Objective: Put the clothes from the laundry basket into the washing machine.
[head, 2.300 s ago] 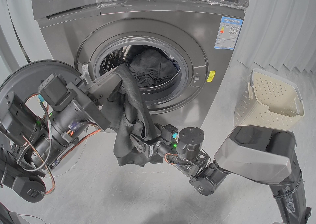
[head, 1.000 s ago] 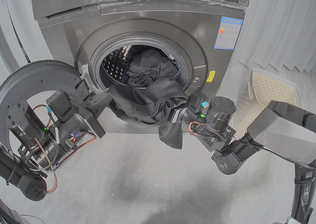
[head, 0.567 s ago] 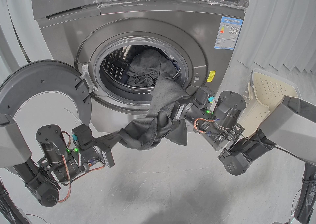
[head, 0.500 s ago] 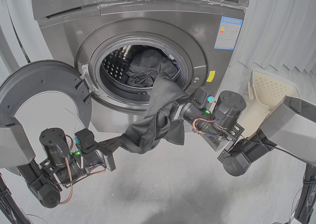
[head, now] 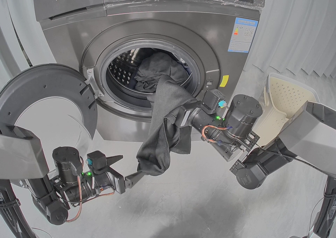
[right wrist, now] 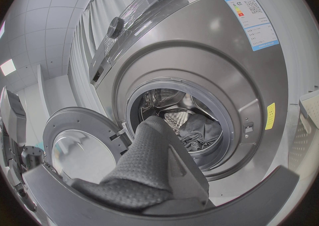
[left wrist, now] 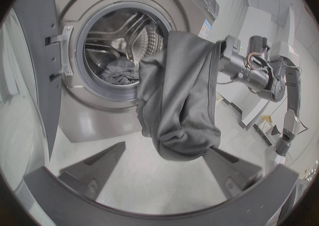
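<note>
**Dark garment (head: 161, 109) in the air in front of the drum opening, hung from my right pincer (head: 182, 118)**

Its upper end is held up in front of the washing machine (head: 147, 21) opening. The rest drops in a long fold outside the front panel, clear of the floor (head: 182, 200). My right pincer is clamped on a bunch of the cloth at the fold's 3 o'clock side, just in front of the opening. More clothes (head: 159, 69) sit heaped inside the drum. My left pincer (head: 133, 165) is low at the garment's 7 o'clock, spread wide and gripping nothing. One of its fingers (left wrist: 229, 170) is right at the hanging fold's bottom edge; I cannot tell whether it touches. The door (head: 42, 88) stands swung open at the machine's 9 o'clock. The laundry basket (head: 271, 119) stands on the floor at its 3 o'clock.
</note>
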Motion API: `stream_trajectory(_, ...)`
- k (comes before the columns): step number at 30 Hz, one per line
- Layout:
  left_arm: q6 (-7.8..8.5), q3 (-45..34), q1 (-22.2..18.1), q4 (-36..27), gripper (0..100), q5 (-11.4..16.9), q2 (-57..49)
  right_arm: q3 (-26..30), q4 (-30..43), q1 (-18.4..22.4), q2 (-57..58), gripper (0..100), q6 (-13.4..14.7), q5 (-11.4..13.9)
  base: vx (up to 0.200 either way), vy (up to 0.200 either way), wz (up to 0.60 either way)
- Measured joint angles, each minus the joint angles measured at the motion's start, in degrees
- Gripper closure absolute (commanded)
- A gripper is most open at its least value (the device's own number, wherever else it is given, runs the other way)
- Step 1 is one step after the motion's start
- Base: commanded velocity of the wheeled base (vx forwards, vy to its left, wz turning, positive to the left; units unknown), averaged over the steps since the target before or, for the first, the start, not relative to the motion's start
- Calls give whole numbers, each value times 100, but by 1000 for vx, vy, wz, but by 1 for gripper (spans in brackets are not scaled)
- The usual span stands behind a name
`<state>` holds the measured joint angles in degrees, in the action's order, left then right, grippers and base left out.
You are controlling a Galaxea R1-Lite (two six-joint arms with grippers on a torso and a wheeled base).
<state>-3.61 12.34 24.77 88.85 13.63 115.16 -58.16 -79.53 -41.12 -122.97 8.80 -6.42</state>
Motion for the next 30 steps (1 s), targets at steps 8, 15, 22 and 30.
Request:
stream_trajectory(8, 110, -656, 277, 0, 0, 108, 236, -74, -1, 38, 28, 100, -2, 2, 0, 0, 0)
stream_trajectory(15, 315, -724, 469, 0, 0, 421, 243, -90, -6, -2, 41, 100, -2, 0, 0, 0, 0)
stream_trajectory(22, 274, 285, 786, -5, 0, 377, 140, -88, -1, -39, 37, 100, -2, 0, 0, 0, 0)
stream_trajectory(30, 252, 1676, 951, -5, 0, 176, 584, -85, 7, -166, 23, 100, 1, -6, 0, 0, 0)
